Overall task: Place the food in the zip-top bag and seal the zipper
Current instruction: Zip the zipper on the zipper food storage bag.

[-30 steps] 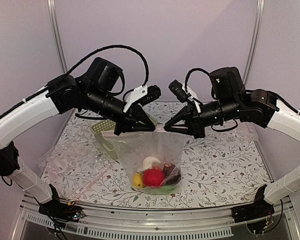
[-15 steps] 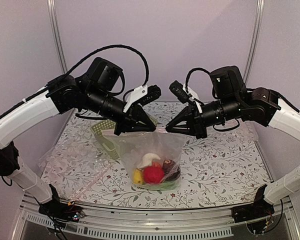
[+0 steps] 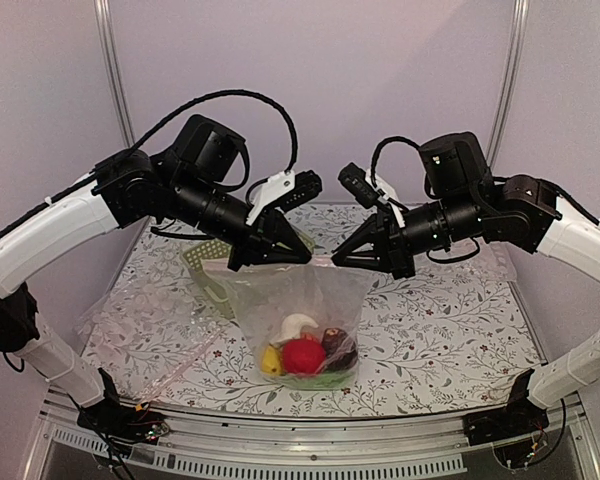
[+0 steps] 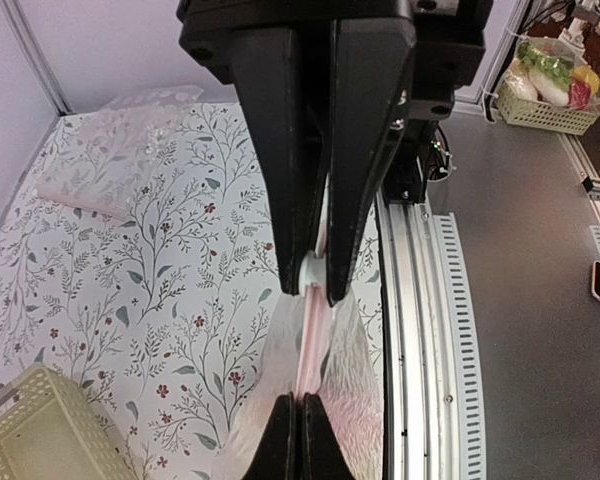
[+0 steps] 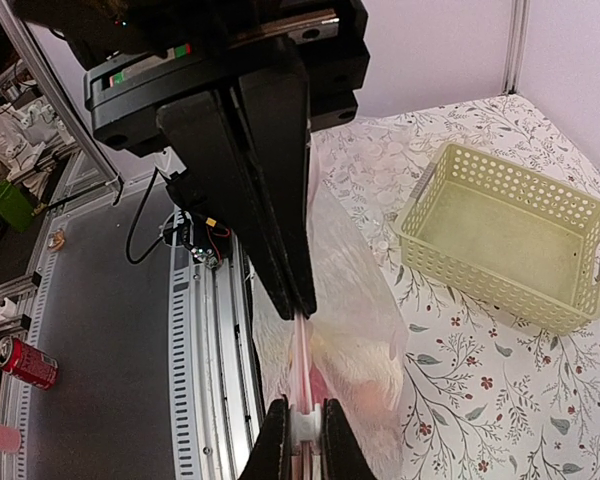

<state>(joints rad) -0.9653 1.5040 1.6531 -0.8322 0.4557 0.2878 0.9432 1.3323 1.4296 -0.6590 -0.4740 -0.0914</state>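
Observation:
The zip-top bag (image 3: 300, 295) hangs in the air between my two grippers. The food lies in its bottom: a red ball (image 3: 302, 356), a white piece (image 3: 298, 325), a yellow one (image 3: 271, 360), a dark maroon one (image 3: 338, 345) and some green (image 3: 326, 378). My left gripper (image 3: 306, 257) (image 4: 298, 402) is shut on the pink zipper (image 4: 315, 340) at the bag's mouth. My right gripper (image 3: 332, 258) (image 5: 305, 405) is shut on the white slider (image 5: 307, 428), a short way along the same strip. The two sets of fingertips point at each other, close together.
A light green lattice basket (image 3: 208, 270) (image 5: 500, 235) stands empty on the floral table behind the bag. Crumpled clear plastic (image 3: 130, 320) lies at the left, and more lies at the back right (image 3: 495, 262). The metal front rail (image 3: 310, 425) runs below the bag.
The bag's lower part, with the food in it, has swung slightly to the left. Both grippers keep their hold and have hardly moved.

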